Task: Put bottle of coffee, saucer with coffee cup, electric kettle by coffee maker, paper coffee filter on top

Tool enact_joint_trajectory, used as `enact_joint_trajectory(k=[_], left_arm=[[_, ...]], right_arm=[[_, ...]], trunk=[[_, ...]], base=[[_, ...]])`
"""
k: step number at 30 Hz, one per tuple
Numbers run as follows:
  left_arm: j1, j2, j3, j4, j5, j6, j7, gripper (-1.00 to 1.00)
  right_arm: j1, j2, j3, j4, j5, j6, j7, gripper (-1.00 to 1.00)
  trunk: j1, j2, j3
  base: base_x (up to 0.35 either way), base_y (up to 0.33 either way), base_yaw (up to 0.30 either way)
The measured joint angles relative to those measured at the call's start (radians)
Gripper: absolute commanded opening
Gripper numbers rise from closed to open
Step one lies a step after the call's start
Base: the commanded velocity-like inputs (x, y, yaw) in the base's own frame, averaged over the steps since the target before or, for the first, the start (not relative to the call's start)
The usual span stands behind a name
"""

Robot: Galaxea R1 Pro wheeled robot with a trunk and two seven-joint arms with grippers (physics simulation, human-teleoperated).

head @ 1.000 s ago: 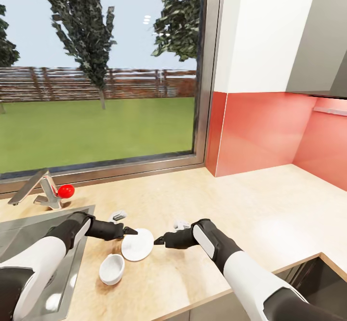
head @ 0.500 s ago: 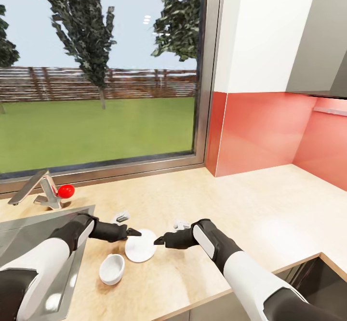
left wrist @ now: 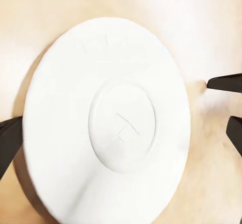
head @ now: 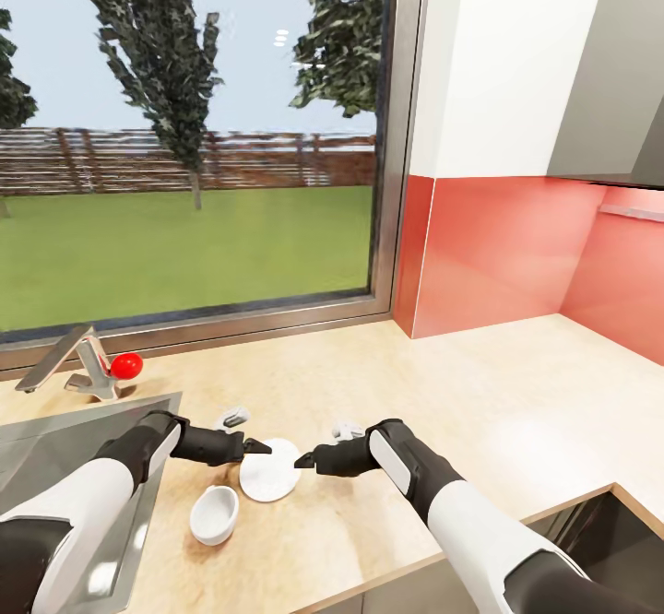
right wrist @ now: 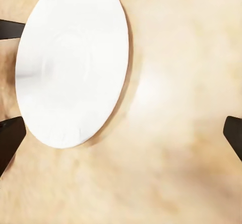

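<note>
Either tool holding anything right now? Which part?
Cannot be told for sure. The left tool and right tool flank the small white round saucer at opposite rim edges; their tips look spread, with no closed grip visible on it.

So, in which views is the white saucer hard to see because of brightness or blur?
Left wrist view: the saucer is clear to see, with a distinct centre ring and a shadow under its edge. Right wrist view: the saucer looks washed out, with soft bright glare on the countertop beside it. Head view: sharp, even light.
</note>
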Motion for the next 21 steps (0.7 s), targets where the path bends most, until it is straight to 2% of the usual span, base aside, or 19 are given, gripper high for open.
enact_joint_trajectory(k=[4, 8, 15, 17, 21], left_arm=[[0.0, 0.0, -0.001, -0.002, 0.004, 0.0, 0.0, 1.0], [0.0, 0.0, -0.001, -0.005, 0.034, -0.002, -0.001, 1.0], [0.0, -0.001, 0.0, -0.006, 0.046, -0.002, -0.001, 1.0], [0.0, -0.008, 0.0, -0.007, 0.061, -0.001, -0.001, 1.0], [0.0, -0.017, 0.001, -0.007, 0.064, -0.001, -0.001, 1.0]], right_arm=[[0.0, 0.0, 0.001, 0.0, 0.0, 0.0, -0.001, 1.0], [0.0, 0.0, 0.0, 0.0, 0.0, 0.0, -0.001, 1.0], [0.0, 0.0, 0.0, 0.0, 0.0, 0.0, 0.0, 1.0], [0.0, 0.0, 0.001, 0.0, 0.001, 0.0, 0.0, 1.0], [0.0, 0.0, 0.001, 0.0, 0.001, 0.0, 0.0, 1.0]], trunk=[[0.0, 0.0, 0.0], [0.0, 0.0, 0.0], [0.0, 0.0, 0.0], [0.0, 0.0, 0.0], [0.0, 0.0, 0.0]], base=[[0.0, 0.0, 0.0], [0.0, 0.0, 0.0], [0.0, 0.0, 0.0], [0.0, 0.0, 0.0], [0.0, 0.0, 0.0]])
